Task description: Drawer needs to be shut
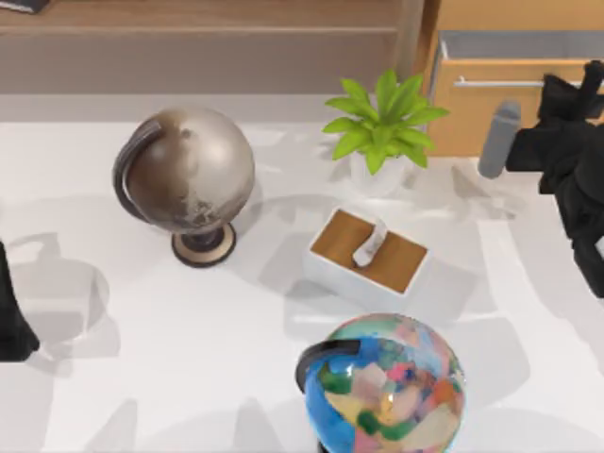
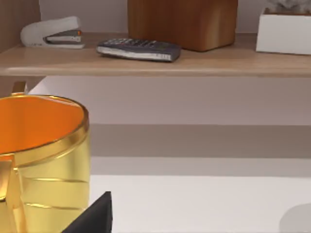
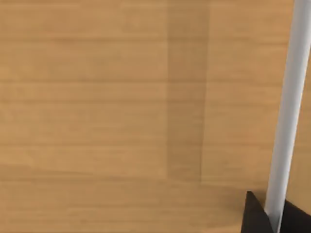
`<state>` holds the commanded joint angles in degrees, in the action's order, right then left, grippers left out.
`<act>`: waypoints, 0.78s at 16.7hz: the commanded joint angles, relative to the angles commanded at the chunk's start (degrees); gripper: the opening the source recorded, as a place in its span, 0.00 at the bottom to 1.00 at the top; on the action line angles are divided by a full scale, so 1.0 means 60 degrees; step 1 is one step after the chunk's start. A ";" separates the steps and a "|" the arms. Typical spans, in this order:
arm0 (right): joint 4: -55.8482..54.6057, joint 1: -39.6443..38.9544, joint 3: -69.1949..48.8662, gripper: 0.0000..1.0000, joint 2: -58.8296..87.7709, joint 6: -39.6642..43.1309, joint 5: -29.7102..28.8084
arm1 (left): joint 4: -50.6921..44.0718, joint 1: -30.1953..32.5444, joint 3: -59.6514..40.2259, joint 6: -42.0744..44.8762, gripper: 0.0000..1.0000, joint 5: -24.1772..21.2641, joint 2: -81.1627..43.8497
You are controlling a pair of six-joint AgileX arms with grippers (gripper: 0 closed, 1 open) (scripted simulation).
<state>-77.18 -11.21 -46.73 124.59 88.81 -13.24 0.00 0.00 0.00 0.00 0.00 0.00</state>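
Note:
The drawer stands at the back right of the table, with a light orange-brown wood front and a thin silver bar handle. A grey strip of its inside shows behind the front, so it is pulled out a little. My right gripper is at the drawer front, by the right end of the handle. In the right wrist view the wood front is very close, and the handle runs right past the gripper. My left arm is parked at the table's left edge.
On the table stand a grey globe, a potted green plant, a small white box with a brown top and a colourful globe. The left wrist view shows a gold cup close by and a shelf with a stapler and a calculator.

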 joint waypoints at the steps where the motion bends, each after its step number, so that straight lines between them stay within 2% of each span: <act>1: 0.0055 0.0031 -0.0128 0.00 0.0051 0.0004 0.0003 | 0.0000 0.0000 0.0000 0.0000 1.00 0.0000 0.0000; 9: 0.1398 0.0323 -0.2537 0.00 0.1116 0.0016 0.0265 | 0.0000 0.0000 0.0000 0.0000 1.00 0.0000 0.0000; 13: 0.1536 0.0319 -0.2747 0.00 0.1211 0.0015 0.0311 | 0.0000 0.0000 0.0000 0.0000 1.00 0.0000 0.0000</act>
<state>-67.97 -9.29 -63.21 131.85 88.90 -11.38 0.00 0.00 0.00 0.00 0.00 0.00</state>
